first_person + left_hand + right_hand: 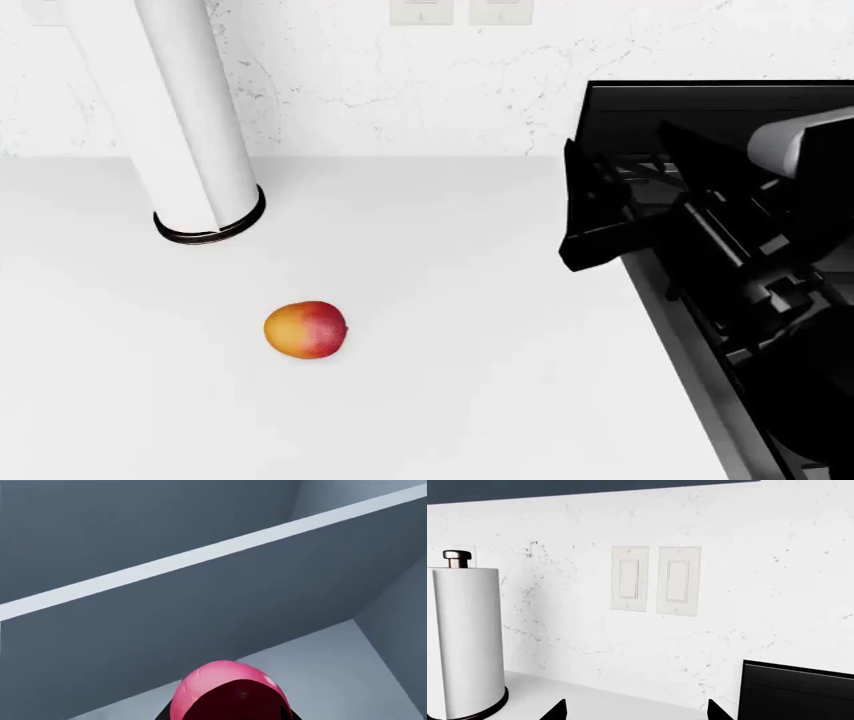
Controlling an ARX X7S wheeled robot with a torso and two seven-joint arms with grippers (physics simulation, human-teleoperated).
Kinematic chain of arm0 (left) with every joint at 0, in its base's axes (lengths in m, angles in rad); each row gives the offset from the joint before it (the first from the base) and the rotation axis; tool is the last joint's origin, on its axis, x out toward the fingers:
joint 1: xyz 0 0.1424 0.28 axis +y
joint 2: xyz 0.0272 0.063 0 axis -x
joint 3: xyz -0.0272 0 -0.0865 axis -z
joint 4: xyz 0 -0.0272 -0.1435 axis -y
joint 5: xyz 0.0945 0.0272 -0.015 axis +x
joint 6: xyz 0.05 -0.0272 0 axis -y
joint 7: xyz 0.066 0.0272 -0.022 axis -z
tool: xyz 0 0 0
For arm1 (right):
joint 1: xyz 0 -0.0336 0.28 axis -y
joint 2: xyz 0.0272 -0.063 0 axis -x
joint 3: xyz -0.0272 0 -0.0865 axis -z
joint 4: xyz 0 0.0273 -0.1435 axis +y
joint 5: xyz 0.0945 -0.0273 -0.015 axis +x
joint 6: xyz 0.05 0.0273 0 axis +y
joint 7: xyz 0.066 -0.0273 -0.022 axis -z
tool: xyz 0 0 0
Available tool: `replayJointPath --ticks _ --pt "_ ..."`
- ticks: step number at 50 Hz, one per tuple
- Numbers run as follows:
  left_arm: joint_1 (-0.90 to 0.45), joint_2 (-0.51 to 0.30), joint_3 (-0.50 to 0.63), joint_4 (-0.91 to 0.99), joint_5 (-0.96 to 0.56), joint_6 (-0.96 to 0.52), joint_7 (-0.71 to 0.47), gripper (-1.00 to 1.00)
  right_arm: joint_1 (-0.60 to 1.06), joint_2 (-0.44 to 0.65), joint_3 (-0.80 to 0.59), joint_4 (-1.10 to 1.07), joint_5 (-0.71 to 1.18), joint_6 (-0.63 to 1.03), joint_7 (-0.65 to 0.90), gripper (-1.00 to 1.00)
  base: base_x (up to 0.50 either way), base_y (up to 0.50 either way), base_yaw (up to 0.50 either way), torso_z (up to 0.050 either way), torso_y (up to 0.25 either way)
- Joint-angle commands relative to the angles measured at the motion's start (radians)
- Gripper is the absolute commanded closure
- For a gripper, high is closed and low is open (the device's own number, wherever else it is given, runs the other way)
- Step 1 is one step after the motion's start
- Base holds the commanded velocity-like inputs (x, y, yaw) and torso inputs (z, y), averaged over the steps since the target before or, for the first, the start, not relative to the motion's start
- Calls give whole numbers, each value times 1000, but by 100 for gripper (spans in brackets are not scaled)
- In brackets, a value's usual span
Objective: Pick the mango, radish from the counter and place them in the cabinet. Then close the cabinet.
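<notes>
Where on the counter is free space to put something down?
The counter is bare between the mango and the stove, and left of the mango. Behind it, the paper towel roll takes the back left. The right arm crowds the stove side.

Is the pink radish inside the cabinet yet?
Yes, inside but still held: the left wrist view shows the radish in the claw, among grey cabinet walls and a shelf.

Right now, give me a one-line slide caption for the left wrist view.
Radish carried at the left end effector inside the grey-blue cabinet, below its pale shelf edge.
</notes>
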Motion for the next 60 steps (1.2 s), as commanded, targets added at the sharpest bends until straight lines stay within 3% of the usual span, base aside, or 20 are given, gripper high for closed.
replayJointPath --ticks 1,24,42,43,60 --pt "-55 60 -43 -244 35 49 85 100 5 2 -12 15 -9 -8 -4 -100 0 0 0 0 0" --pt "-61 76 -341 -245 263 -218 113 100 5 -2 -31 21 -21 -25 0 -100 0 0 0 0 0" --pt "-77 81 -463 -245 339 -311 93 100 -1 -1 -39 26 -23 -35 1 -100 0 0 0 0 0" --pt "-77 81 -466 -245 341 -313 92 -100 1 -1 -38 25 -20 -33 3 -100 0 0 0 0 0" --pt "-86 84 -485 -245 360 -315 103 -100 0 5 -35 21 -5 -31 14 -100 0 0 0 0 0"
